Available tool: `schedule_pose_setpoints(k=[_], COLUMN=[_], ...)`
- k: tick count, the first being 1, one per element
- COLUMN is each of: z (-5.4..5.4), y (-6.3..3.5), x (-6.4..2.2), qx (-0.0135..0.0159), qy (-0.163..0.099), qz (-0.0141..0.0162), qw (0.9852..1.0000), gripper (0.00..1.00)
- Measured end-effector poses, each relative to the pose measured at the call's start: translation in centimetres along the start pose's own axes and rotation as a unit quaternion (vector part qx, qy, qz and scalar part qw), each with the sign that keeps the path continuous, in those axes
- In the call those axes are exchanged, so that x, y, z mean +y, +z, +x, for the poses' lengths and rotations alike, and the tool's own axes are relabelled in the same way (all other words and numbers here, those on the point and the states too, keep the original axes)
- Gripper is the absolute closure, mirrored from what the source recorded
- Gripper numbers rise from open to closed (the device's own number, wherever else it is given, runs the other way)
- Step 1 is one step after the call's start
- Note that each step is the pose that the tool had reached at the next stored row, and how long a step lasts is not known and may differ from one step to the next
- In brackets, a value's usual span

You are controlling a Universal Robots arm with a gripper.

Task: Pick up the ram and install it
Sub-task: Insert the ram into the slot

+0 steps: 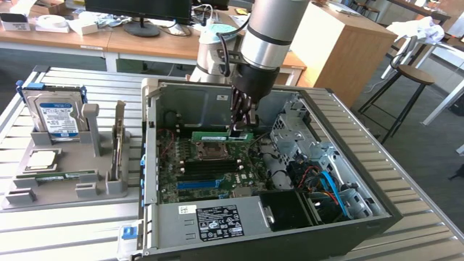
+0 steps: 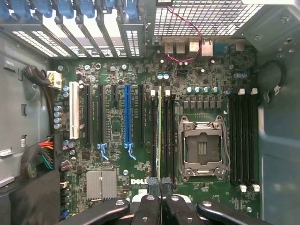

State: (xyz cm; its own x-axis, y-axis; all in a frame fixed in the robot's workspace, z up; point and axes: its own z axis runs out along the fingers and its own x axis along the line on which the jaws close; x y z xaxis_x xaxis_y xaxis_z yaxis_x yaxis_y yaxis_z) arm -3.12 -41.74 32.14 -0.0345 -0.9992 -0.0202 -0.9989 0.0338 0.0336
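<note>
The ram (image 2: 160, 136) is hanging edge-down inside the open computer case (image 1: 312, 242). The gripper (image 2: 160, 183) is pinching it near one end with its fingers almost closed, which keeps its contact edge facing the motherboard (image 2: 117, 131). It is lying lengthwise along the black memory slots (image 2: 169, 136) just beside the CPU socket (image 2: 201, 147), probably aligned for seating. Whether it is touching a slot, I cannot tell.

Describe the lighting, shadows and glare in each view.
Exterior view: soft, even room light; a bright sheen runs down the arm; the computer case is darkest nearest the camera. Wrist view: the motherboard is evenly lit, the perforated panel glares white, and the end effector, shut on the ram, reads dark.
</note>
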Motion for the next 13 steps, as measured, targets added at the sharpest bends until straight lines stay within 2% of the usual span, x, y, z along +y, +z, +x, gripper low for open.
schedule_pose_setpoints(k=[13], z=[0.0], y=[1.38], x=[-0.05], qx=[0.0000], qy=[0.000], qz=[0.0000], qw=[1.0000], gripper=[0.89])
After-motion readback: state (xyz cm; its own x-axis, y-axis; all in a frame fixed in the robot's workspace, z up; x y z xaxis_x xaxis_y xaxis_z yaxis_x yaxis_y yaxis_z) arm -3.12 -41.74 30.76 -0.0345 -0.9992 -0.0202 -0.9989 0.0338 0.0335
